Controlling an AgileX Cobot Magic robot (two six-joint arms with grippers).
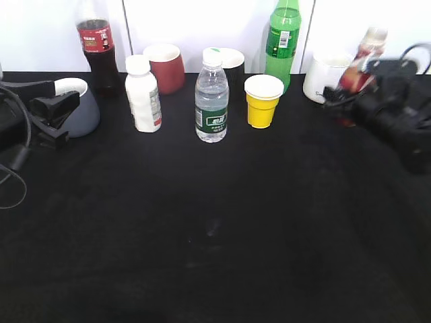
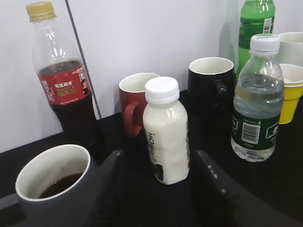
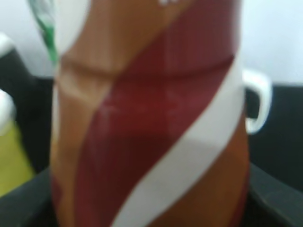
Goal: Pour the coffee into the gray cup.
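Note:
The gray cup (image 1: 82, 108) stands at the far left and holds a little brown liquid (image 2: 59, 184). My left gripper (image 1: 52, 114) is open and empty. In the left wrist view (image 2: 158, 189) the gray cup (image 2: 33, 198) sits just outside its left finger. My right gripper (image 1: 350, 94) is shut on the coffee bottle (image 1: 360, 57), which is blurred and slightly tilted at the far right beside the white mug (image 1: 322, 77). In the right wrist view the bottle's brown-orange body with the white swoosh (image 3: 151, 118) fills the frame between the fingers (image 3: 151, 213).
Along the back stand a cola bottle (image 1: 97, 44), a white milk bottle (image 1: 143, 94), a dark red cup (image 1: 165, 67), a water bottle (image 1: 211, 97), a black cup (image 1: 232, 64), a yellow cup (image 1: 262, 101) and a green bottle (image 1: 283, 40). The black tablecloth (image 1: 215, 235) stretches to the front.

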